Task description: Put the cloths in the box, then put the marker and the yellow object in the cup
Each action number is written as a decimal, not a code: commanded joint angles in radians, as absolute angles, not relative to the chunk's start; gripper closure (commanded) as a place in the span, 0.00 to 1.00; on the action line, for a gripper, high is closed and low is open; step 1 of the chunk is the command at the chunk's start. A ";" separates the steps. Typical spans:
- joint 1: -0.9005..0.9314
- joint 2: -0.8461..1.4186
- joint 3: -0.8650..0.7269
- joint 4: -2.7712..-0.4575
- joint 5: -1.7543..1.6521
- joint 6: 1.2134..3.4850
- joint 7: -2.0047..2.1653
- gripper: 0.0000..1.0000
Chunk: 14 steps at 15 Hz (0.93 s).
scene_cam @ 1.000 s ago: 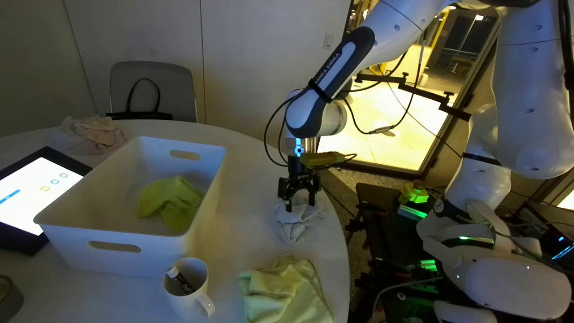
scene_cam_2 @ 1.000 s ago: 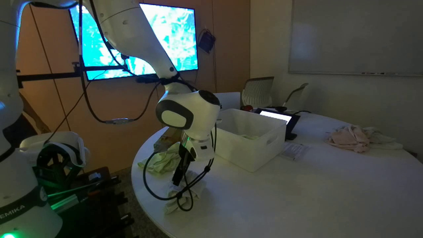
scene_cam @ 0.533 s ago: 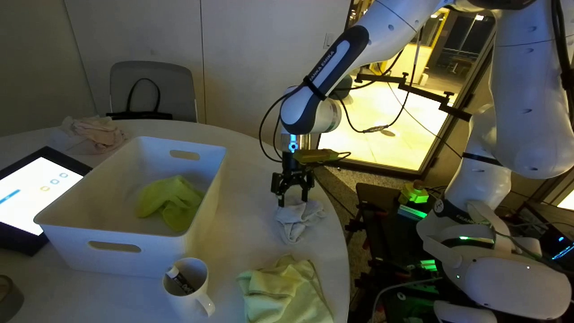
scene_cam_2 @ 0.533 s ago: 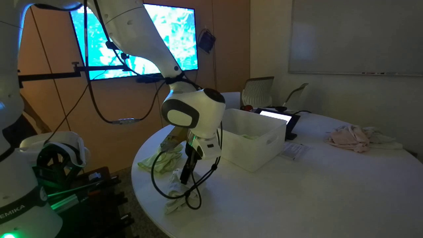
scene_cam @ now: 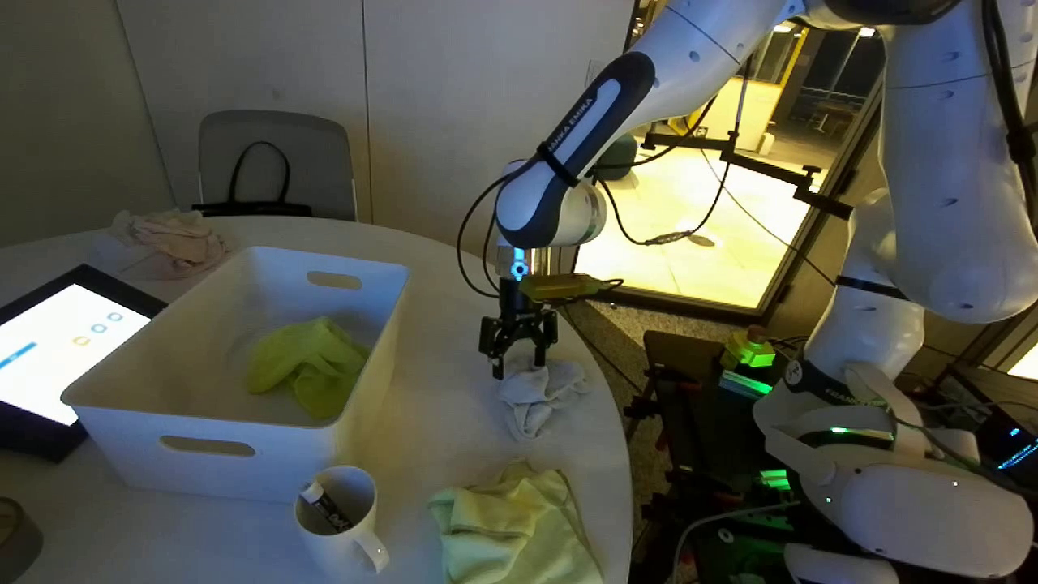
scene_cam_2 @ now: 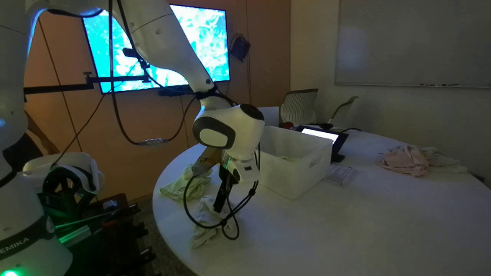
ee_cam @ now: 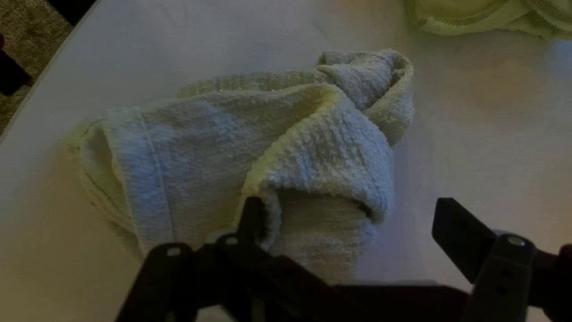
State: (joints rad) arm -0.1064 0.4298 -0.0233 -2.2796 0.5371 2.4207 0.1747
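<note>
My gripper point(scene_cam: 519, 367) is open and empty, just above the near-box edge of a whitish cloth point(scene_cam: 539, 397). In the wrist view the cloth point(ee_cam: 201, 156) lies crumpled, with one finger over it and the other over bare table. A yellow-green cloth point(scene_cam: 519, 527) lies folded near the table edge. Another yellow-green cloth point(scene_cam: 312, 365) is inside the white box point(scene_cam: 215, 478). A pinkish cloth point(scene_cam_2: 406, 161) lies with a pale one point(scene_cam_2: 445, 159) beyond the box. A marker point(scene_cam: 326, 507) stands tilted in the white cup point(scene_cam: 340, 556). I cannot make out a separate yellow object.
A lit tablet point(scene_cam: 65, 349) stands beside the box. A roll of tape point(scene_cam: 16, 535) sits at the table's corner of view. The round table's edge point(scene_cam: 620, 454) runs close to the whitish cloth. A chair point(scene_cam: 276, 162) stands behind the table.
The open gripper has moved sideways toward the box, from over the whitish cloth to its edge. It rose a little and then came down slightly. The cloths, box and cup have not moved.
</note>
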 commanded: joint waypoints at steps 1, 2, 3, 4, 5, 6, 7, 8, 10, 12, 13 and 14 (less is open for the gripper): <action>-0.110 0.461 -0.009 -2.241 0.536 2.416 0.171 0.15; -0.110 0.463 -0.008 -2.240 0.535 2.414 0.170 0.23; -0.109 0.463 -0.008 -2.241 0.533 2.413 0.174 0.38; -0.108 0.463 -0.008 -2.241 0.530 2.412 0.176 0.48; -0.106 0.462 -0.010 -2.243 0.527 2.410 0.180 0.55; -0.106 0.461 -0.010 -2.243 0.525 2.408 0.181 0.63; -0.105 0.460 -0.011 -2.244 0.523 2.406 0.183 0.70; -0.104 0.459 -0.013 -2.244 0.519 2.404 0.185 0.77; -0.102 0.455 -0.015 -2.245 0.513 2.399 0.191 0.86; -0.099 0.447 -0.018 -2.249 0.507 2.395 0.197 0.90; -0.098 0.434 -0.019 -2.257 0.506 2.396 0.201 0.93; -0.096 0.419 -0.022 -2.267 0.503 2.399 0.207 0.88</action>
